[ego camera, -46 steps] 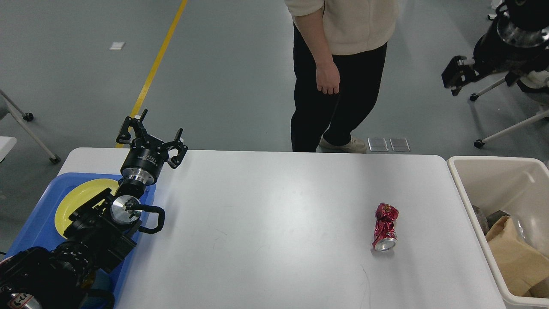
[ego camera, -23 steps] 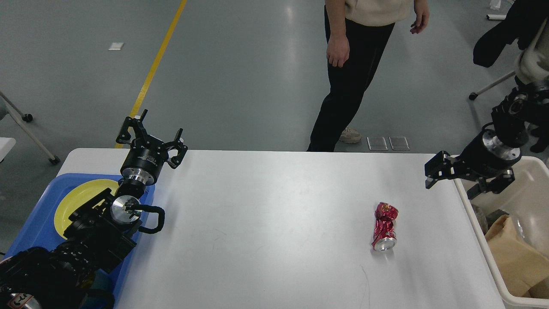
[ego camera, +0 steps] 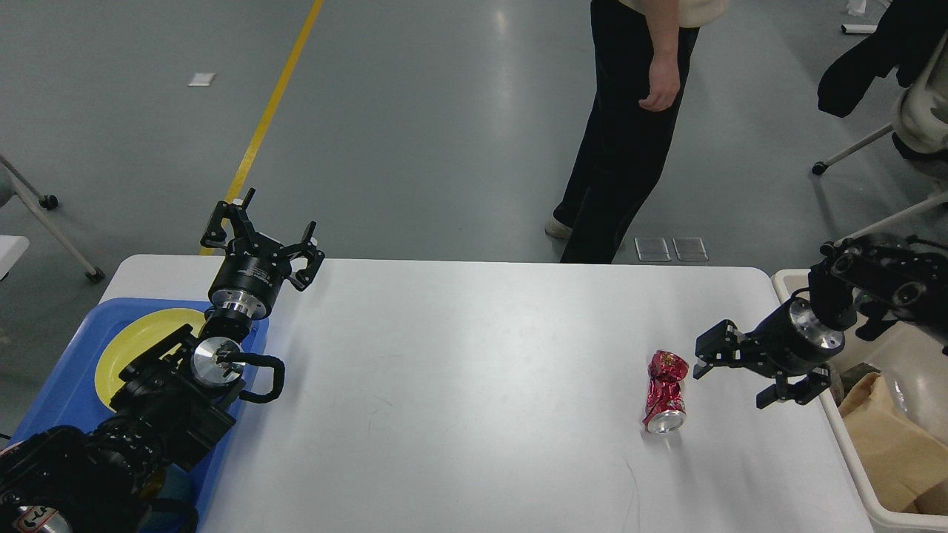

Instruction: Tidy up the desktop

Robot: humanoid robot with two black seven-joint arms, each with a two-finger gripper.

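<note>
Right hand (ego camera: 733, 374) beside desktop's (ego camera: 459, 385) right end.

Red can (ego camera: 665, 391), white desktop (ego camera: 474, 370) (blue tray (ego camera: 59, 385)).

Left gripper (ego camera: 261, 228) raised, fingers spread; right gripper (ego camera: 729, 374) fingers spread.

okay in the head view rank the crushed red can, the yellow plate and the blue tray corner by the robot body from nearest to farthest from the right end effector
From the right end effector:
1. Crushed red can, just to its left on the desktop.
2. Yellow plate, far left, in the blue tray.
3. Tray's near corner, bottom left.
</note>
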